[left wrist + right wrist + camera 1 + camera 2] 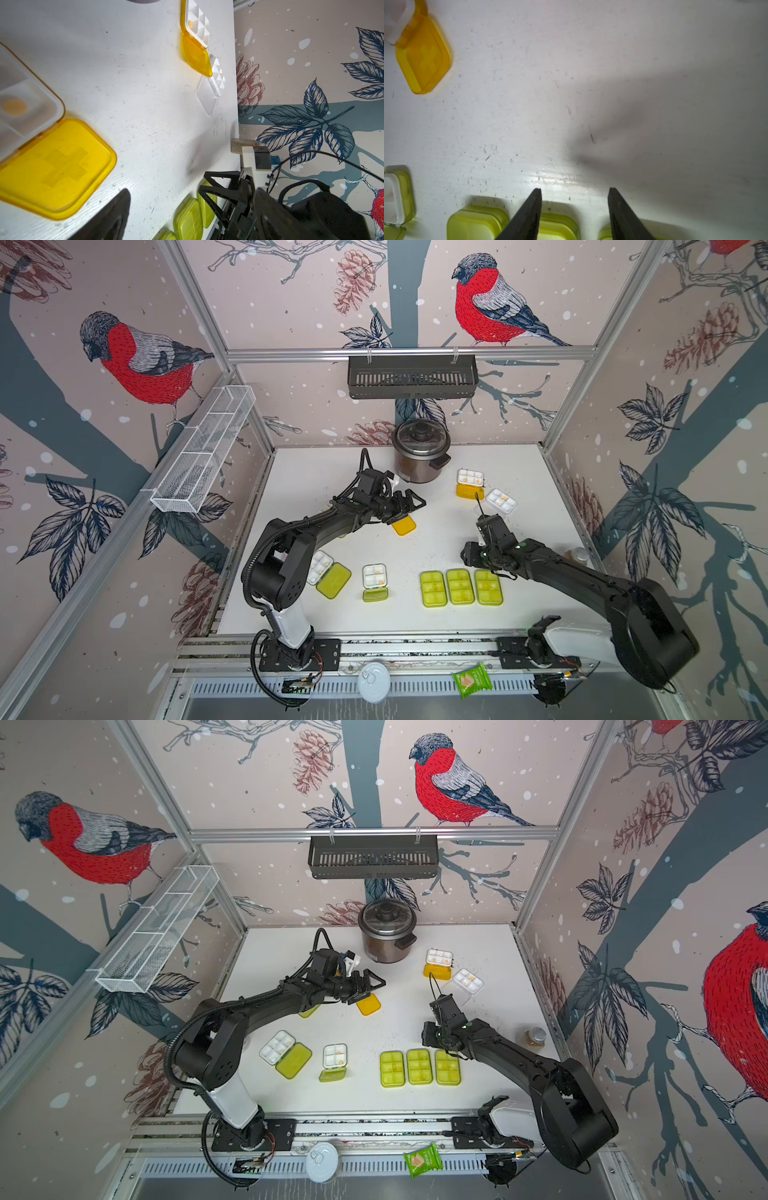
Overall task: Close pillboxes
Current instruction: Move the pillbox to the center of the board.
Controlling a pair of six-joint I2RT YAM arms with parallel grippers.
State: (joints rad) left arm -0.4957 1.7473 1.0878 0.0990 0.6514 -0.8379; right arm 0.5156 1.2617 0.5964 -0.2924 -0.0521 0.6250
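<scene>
Orange-yellow pillbox point(54, 168) lies open on the table point(436, 545) beneath my left gripper point(411, 506) — jaws wide, empty. Top views hide its tray point(31, 116); my left wrist view shows it. My right gripper point(575, 189) — jaws parted on nothing — hangs by three closed lime pillboxes point(460, 587).

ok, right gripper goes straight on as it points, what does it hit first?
Probably bare table: the right gripper points past the closed green pillboxes at empty surface. The open orange-lidded pillbox lies off to one side. Height unclear.

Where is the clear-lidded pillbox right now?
In both top views the clear-lidded pillbox lies open toward the far right of the table, just right of the open orange-lidded pillbox that sits right of the cooker.
</scene>
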